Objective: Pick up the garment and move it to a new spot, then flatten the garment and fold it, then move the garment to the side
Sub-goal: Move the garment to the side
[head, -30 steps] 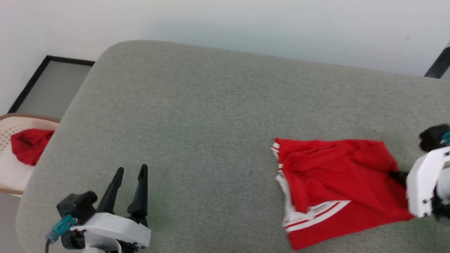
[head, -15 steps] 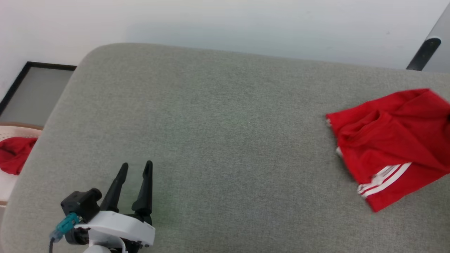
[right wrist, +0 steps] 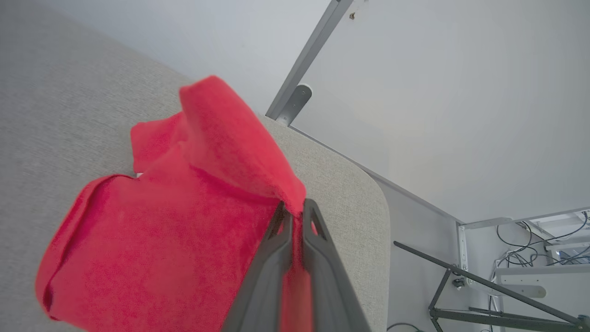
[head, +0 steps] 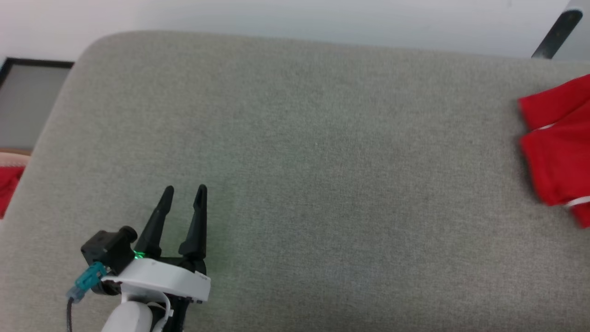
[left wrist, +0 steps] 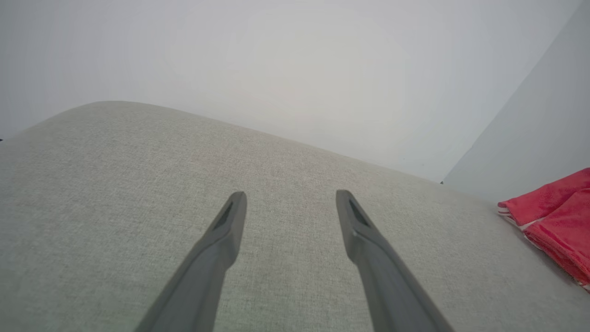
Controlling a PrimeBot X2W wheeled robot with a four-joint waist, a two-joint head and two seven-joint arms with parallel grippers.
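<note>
The garment (head: 557,147), red with thin white trim, lies bunched at the right edge of the head view on the grey cushioned surface (head: 299,152). In the right wrist view the garment (right wrist: 175,221) hangs crumpled from my right gripper (right wrist: 295,210), whose two dark fingers are shut on a fold of it near the surface's rounded corner. My left gripper (head: 183,190) rests open over the surface's front left with nothing between its fingers. The left wrist view has the left gripper (left wrist: 290,200) and the garment (left wrist: 553,216) far to the right.
A pale basket rim (head: 11,159) holding a plain red cloth (head: 7,186) sits at the far left. A dark-framed panel (head: 25,99) lies on the floor behind it. A grey post (right wrist: 306,60) and a stand with cables (right wrist: 507,295) are beyond the surface's right end.
The garment has been carried to the right, from mid-right to the head view's right edge, and the right gripper has left that view. The camera has shifted too. The left gripper stays open.
</note>
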